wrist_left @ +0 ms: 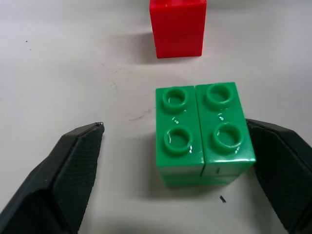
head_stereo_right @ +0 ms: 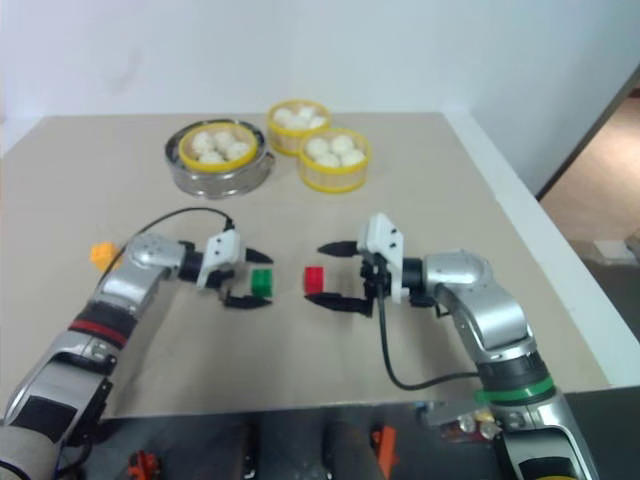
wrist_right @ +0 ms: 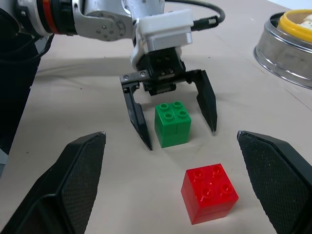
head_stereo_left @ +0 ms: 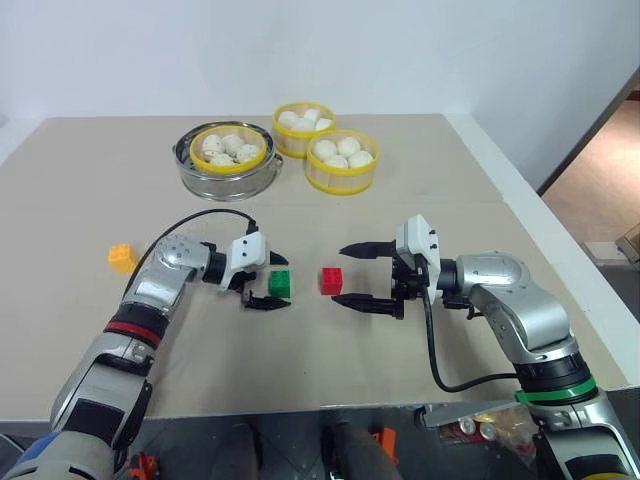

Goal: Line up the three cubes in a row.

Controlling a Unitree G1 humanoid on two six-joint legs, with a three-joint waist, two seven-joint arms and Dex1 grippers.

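From the head views, the beige worktop [head_stereo_left: 420, 180] ends against a white wall, with a strip of brown floor past its right edge. The green cube [head_stereo_left: 280, 283] and red cube [head_stereo_left: 331, 281] sit close together but apart near the middle, side by side across the worktop; the orange-yellow cube [head_stereo_left: 121, 257] lies well apart to the left, too small to make out its studs. The left gripper [head_stereo_left: 268, 281] straddles the green cube with its jaws spread; the right gripper [head_stereo_left: 358, 273] stands wide open just right of the red cube, holding nothing. Behind are baskets of white buns [head_stereo_left: 342, 160], one in a metal steamer pot [head_stereo_left: 228, 178].

In the left wrist view the green cube stands studs up between the fingers [wrist_left: 63, 170]; one finger is cut off at the frame edge, touching or nearly touching the cube, the other clearly apart.

In the right wrist view both cubes stand upright, studs up, and the pot is cut off at the edge.
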